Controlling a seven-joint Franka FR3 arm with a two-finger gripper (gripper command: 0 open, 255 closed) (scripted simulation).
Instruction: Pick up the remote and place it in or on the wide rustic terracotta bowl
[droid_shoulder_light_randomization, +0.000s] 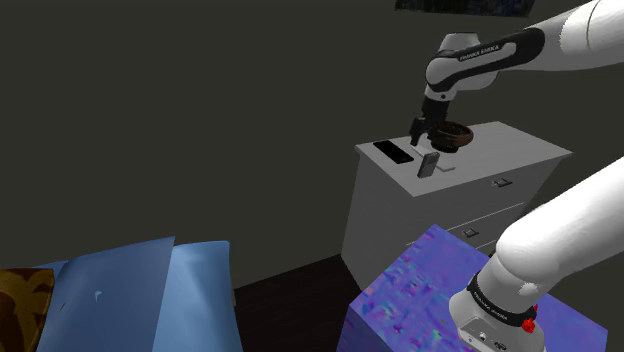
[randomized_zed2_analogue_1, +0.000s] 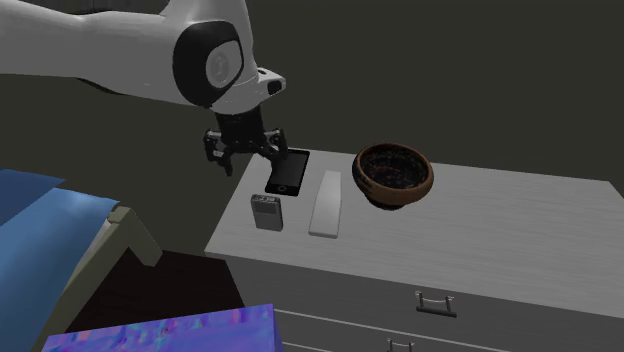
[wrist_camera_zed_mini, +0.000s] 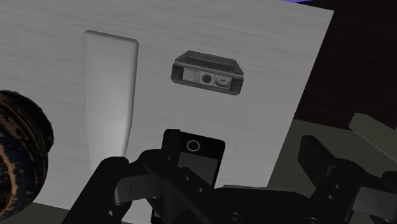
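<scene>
One slot off: open-fingered end effector (randomized_zed2_analogue_1: 247, 155) hangs over the black phone (randomized_zed2_analogue_1: 287, 175) (wrong gadget); white remote (randomized_zed2_analogue_1: 326, 203) lies parallel beside it, toward the bowl (randomized_zed2_analogue_1: 405, 193).

We're in a bedroom here: blue pillows (droid_shoulder_light_randomization: 130, 295) near left, pale chest of drawers (droid_shoulder_light_randomization: 395, 215) far right.

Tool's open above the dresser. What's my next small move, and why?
Probably shift the tool sideways toward the bowl until it is centred over the long white remote, and only then descend. Its open fingers hover roughly over the black phone, not the remote. The remote lies flat between the phone and the bowl, untouched.
</scene>
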